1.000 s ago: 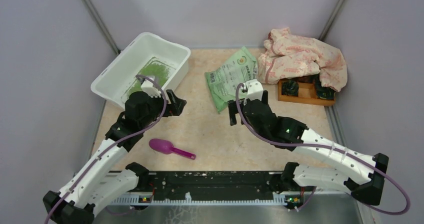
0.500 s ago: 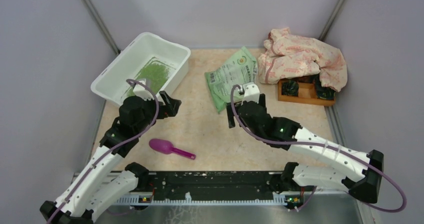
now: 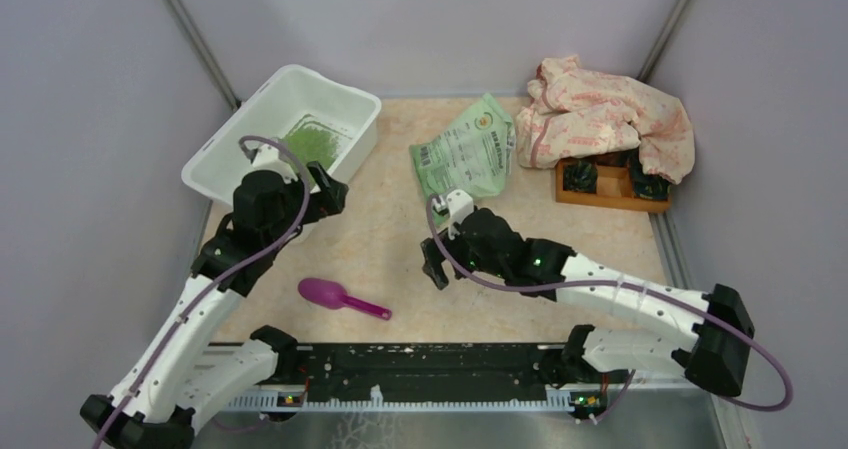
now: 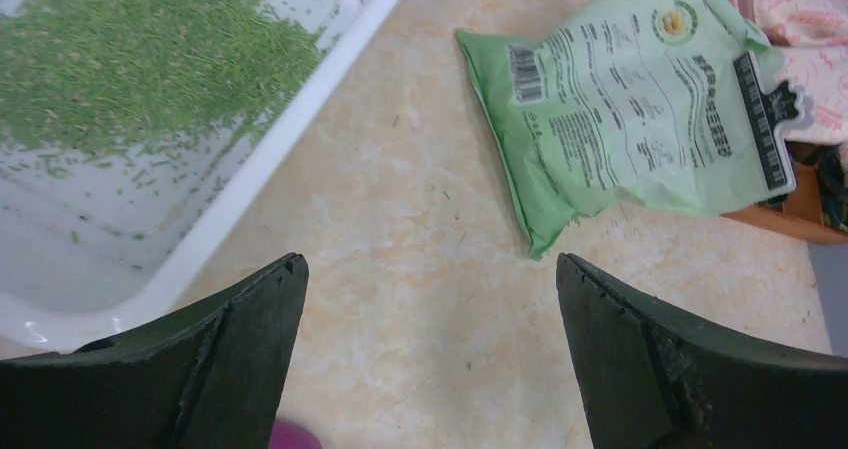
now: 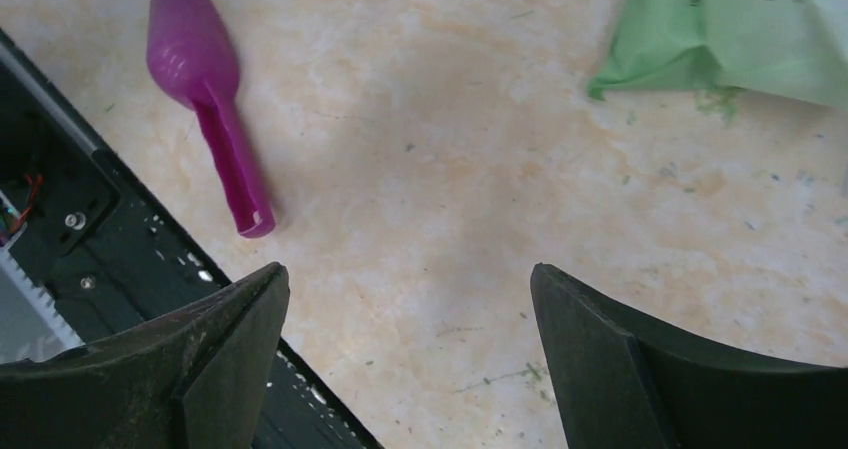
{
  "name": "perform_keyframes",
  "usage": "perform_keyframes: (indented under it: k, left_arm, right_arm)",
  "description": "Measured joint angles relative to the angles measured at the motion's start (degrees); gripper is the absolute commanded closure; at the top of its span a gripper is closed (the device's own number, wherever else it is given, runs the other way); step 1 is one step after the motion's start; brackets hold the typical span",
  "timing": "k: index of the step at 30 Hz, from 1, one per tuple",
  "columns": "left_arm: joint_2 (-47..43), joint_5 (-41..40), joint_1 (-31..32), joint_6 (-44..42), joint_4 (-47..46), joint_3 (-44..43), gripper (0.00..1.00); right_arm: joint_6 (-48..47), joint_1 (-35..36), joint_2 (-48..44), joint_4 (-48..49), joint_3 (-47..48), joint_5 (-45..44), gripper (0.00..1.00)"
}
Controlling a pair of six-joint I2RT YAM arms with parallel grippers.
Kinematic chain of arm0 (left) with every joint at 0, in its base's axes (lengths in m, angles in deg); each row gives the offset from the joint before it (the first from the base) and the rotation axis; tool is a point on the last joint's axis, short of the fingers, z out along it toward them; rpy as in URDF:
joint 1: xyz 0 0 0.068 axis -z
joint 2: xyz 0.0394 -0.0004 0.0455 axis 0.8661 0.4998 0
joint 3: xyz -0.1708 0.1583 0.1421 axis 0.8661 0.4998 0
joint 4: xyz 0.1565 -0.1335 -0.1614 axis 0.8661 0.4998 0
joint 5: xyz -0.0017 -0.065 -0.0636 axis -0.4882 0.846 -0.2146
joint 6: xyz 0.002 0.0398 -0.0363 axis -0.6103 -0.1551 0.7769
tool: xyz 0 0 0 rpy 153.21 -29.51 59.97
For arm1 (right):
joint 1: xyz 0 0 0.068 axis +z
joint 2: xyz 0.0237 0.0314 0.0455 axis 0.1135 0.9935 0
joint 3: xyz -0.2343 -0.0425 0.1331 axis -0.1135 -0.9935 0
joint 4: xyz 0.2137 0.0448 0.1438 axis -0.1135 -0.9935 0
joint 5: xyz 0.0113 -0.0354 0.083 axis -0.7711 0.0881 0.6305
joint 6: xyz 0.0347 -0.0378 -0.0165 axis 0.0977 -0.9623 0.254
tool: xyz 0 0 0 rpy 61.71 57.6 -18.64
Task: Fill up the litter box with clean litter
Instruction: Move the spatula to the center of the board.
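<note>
Left gripper (image 4: 430, 265) and right gripper (image 5: 407, 274) both wide open, holding nothing.
Litter (image 3: 312, 139) lies thinly in the litter box (image 3: 213, 161), ahead-left of the left gripper; loose and light, it likely wants the scoop (image 5: 205, 79), to the left of the right gripper, taken by its stiff handle.

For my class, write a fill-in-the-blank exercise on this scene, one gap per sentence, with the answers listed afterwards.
1. The clean litter in the litter box is ____ in colour.
2. The left gripper and right gripper both stand ____.
3. The purple scoop lies on the table, held by ____ gripper.
Answers: green; open; neither.
</note>
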Motion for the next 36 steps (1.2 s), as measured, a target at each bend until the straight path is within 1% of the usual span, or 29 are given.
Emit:
perform_keyframes:
  k: [3, 6, 8, 10, 11, 15, 17, 19, 22, 27, 33, 36]
  left_arm:
    - [0.3, 1.3, -5.5, -1.3, 0.7, -1.8, 0.01]
    - [1.1, 7.5, -16.3, -2.6, 0.7, -1.9, 0.01]
    - [2.1, 11.8, -22.6, -3.0, 0.7, -1.9, 0.01]
    - [2.6, 15.7, -27.6, -3.3, 0.8, -1.6, 0.01]
    - [2.6, 17.1, -28.2, -3.5, 0.8, -1.5, 0.01]
    - [2.0, 22.7, -36.7, -4.7, 0.9, -1.5, 0.01]
    - [1.8, 26.1, -41.4, -5.3, 1.4, -1.5, 0.01]
    - [1.9, 29.5, -45.6, -5.6, 1.9, -1.5, 0.01]
    - [2.0, 32.9, -48.2, -5.4, 2.1, -1.3, 0.01]
    - [1.7, 38.0, -49.6, -4.0, 1.8, 0.7, 0.01]
    - [1.2, 40.0, -49.8, -3.0, 1.8, 1.9, 0.01]
    - [0.7, 40.5, -49.8, -3.0, 1.7, 1.9, 0.01]
  right_arm:
    - [-1.2, 0.3, 5.1, 3.4, 0.0, 4.1, 0.16]
    - [-2.2, 1.7, 11.0, 5.5, 0.3, 6.3, 0.16]
    - [-3.0, 3.4, 15.0, 6.5, 1.3, 7.0, 0.16]
    - [-3.9, 5.6, 18.8, 7.1, 3.1, 7.1, 0.17]
    - [-4.3, 6.6, 20.6, 7.8, 4.2, 7.1, 0.18]
    - [-6.4, 9.6, 25.7, 12.2, 7.3, 7.4, 0.19]
    - [-7.9, 10.4, 28.0, 16.5, 7.5, 7.7, 0.21]
    - [-8.7, 11.0, 29.1, 18.4, 7.5, 8.0, 0.22]
    - [-10.6, 11.6, 32.3, 21.9, 8.3, 8.7, 0.23]
    - [-14.1, 14.1, 38.4, 24.9, 10.8, 9.0, 0.25]
    - [-17.6, 16.8, 44.4, 26.0, 15.6, 9.4, 0.27]
    - [-18.4, 17.1, 46.0, 26.3, 17.3, 9.8, 0.3]
